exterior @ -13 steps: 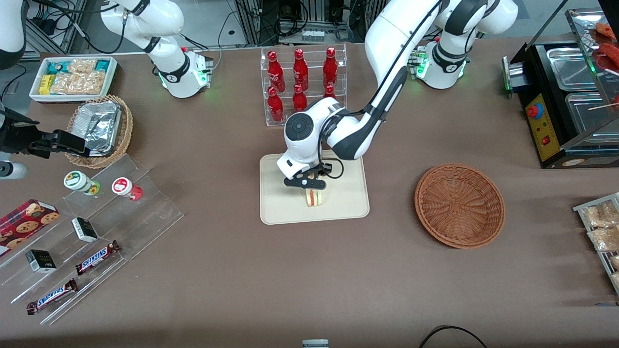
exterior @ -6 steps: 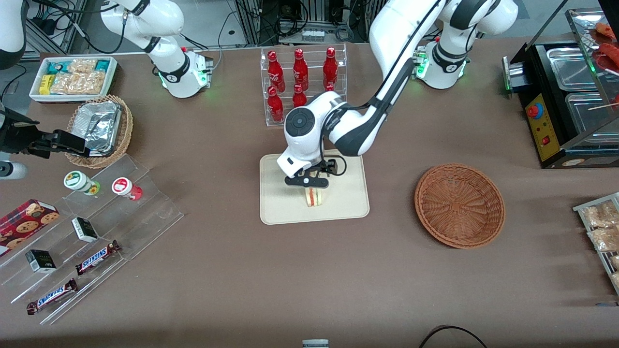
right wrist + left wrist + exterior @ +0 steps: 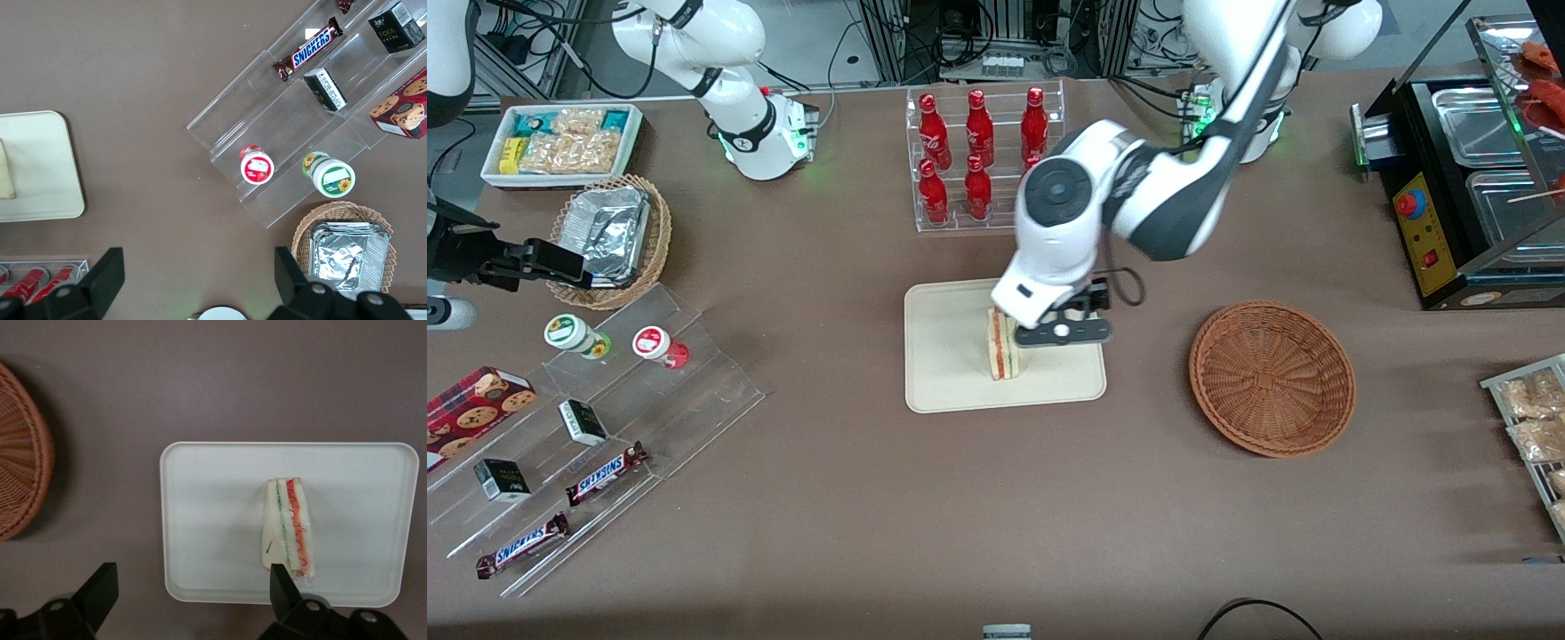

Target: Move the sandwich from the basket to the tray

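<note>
While the sandwich [image 3: 1003, 345] stands on its edge on the tray [image 3: 951, 382], near the tray's middle, nothing holds it. From the sandwich, the gripper [image 3: 1063, 333] hangs just beside it at 3 o'clock in the front view, with its fingers [image 3: 100, 590] spread wide and holding nothing. Further at 3 o'clock lies the basket [image 3: 1272, 378], well apart from the tray, with nothing in it

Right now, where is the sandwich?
The sandwich stands on the tray, apart from the basket. The open pincer hangs beside it, above the tray.
</note>
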